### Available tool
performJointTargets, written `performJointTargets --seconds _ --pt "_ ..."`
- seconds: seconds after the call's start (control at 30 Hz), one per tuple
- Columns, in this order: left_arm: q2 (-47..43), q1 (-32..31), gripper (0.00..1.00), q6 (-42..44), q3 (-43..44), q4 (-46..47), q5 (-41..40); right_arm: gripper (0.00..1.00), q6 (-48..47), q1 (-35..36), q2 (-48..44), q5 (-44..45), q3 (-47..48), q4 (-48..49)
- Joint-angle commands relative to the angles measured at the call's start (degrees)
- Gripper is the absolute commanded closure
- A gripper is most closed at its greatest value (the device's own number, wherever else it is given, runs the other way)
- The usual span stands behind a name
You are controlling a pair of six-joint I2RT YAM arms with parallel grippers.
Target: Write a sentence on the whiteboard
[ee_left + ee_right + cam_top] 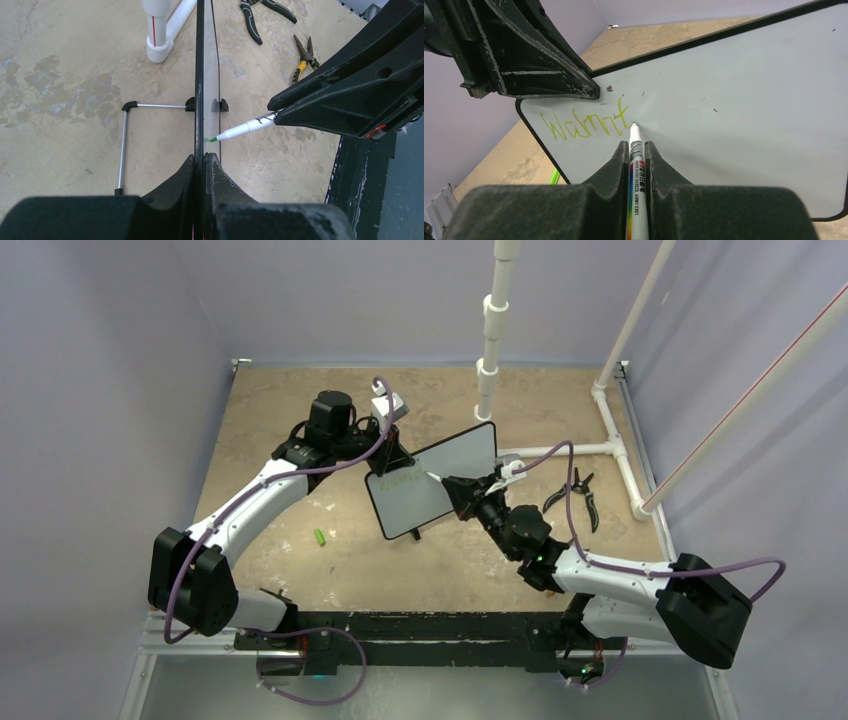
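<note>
Green start of the sentence sits left of centre; the right end effector, pinching the marker, needs light rightward strokes while the left end effector clamps the whiteboard steady.

Whiteboard at mid-tabletop, left gripper on its far-left corner, right gripper before its face. The marker tip touches the board just right of the sentence. Pliers lie further right (beside the pipe frame), and a small cap lies well left.
</note>
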Motion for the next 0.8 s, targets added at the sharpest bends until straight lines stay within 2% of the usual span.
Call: performJointTargets --seconds 0.0,0.17,0.77 --pt "-0.47 -0.21 1.0 2.52 0.28 0.81 1.38 1.0 -2.37 -0.39 -3.1 1.25 0.12 1.35" --pt "-0.56 -0.17 1.0 2.42 0.06 0.87 1.47 1.0 -2.71 -0.39 -4.72 1.49 1.06 1.06" --pt "-0.65 -0.21 1.0 2.25 -0.18 1.12 1.81 1.0 -4.88 -0.39 -0.76 2.02 5.35 1.91"
